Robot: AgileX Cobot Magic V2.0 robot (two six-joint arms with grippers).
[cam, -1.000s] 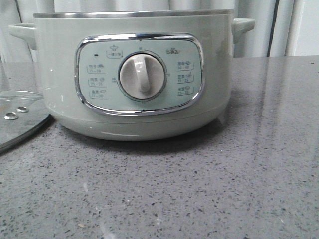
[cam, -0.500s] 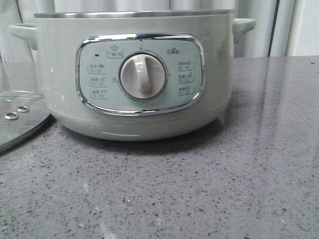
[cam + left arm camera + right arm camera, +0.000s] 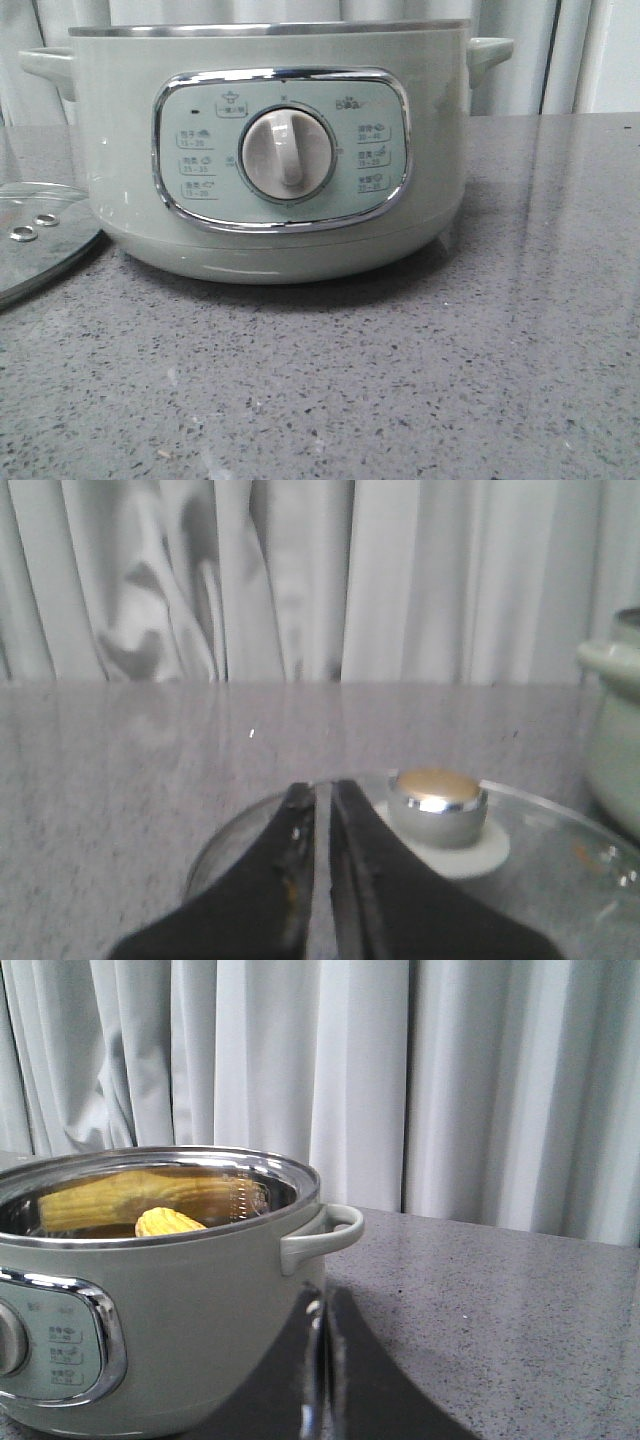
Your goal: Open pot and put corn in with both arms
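Note:
The pale green pot stands in the middle of the grey table with its top uncovered, dial facing me. In the right wrist view the pot holds the yellow corn inside, with a reflection of it on the steel wall. My right gripper is shut and empty, low beside the pot's side handle. My left gripper is shut and empty, just beside the knob of the glass lid, which lies flat on the table left of the pot.
The glass lid shows at the left edge of the front view, lying on the table next to the pot. Pale curtains hang behind the table. Neither arm shows in the front view.

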